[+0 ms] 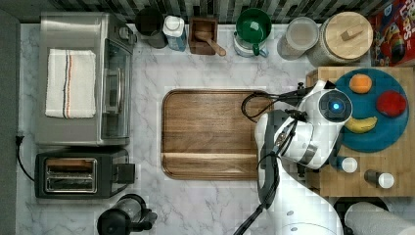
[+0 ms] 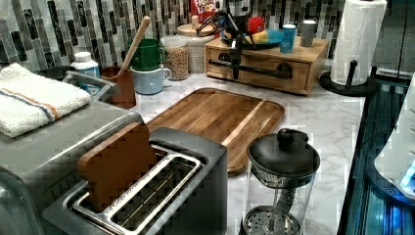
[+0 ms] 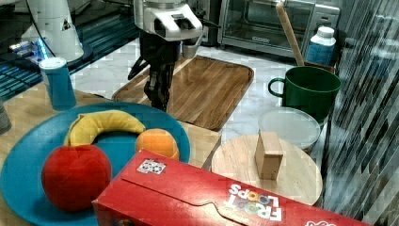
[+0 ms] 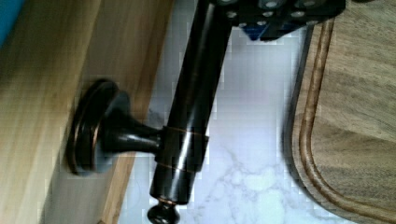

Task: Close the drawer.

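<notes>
White marble counter (image 1: 215, 205), tiled backsplash (image 2: 58, 29), wooden tray (image 1: 210, 132) centred

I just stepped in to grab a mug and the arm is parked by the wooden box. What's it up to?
The Franka arm's gripper hangs at the dark bar handle on the front of the drawer, in the light-wood box carrying the blue plate of toy fruit. From the left view, the drawer front looks about flush with the box, so it seems closed or nearly so. The wooden tray on the marble counter is bare.
</notes>
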Tool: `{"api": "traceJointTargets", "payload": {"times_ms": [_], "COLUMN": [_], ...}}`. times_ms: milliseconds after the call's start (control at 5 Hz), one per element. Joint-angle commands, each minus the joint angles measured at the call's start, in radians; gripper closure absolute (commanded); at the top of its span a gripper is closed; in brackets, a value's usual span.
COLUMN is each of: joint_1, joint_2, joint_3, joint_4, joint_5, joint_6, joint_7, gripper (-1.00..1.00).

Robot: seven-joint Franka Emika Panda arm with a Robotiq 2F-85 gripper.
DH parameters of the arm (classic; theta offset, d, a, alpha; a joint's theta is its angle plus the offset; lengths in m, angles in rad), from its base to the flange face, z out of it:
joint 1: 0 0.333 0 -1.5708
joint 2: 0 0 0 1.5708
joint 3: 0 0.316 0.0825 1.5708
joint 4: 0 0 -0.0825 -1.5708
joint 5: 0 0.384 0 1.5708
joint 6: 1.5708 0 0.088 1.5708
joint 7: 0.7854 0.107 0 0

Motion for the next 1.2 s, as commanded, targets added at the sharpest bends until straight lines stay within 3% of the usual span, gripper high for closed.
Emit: {"api": "traceJointTargets", "payload": {"times_ms": [200,1200], "joint_1": [-0.097,-0.095], "joint_2": [0.024,0.024], "joint_3": [-0.097,-0.098], "joint_4": [0.110,0.110], "joint_5": [-0.018,-0.016], "joint_6": [0.065,0.065], "joint_7": [-0.015,-0.016], "gripper": [1.00,1.00]}}
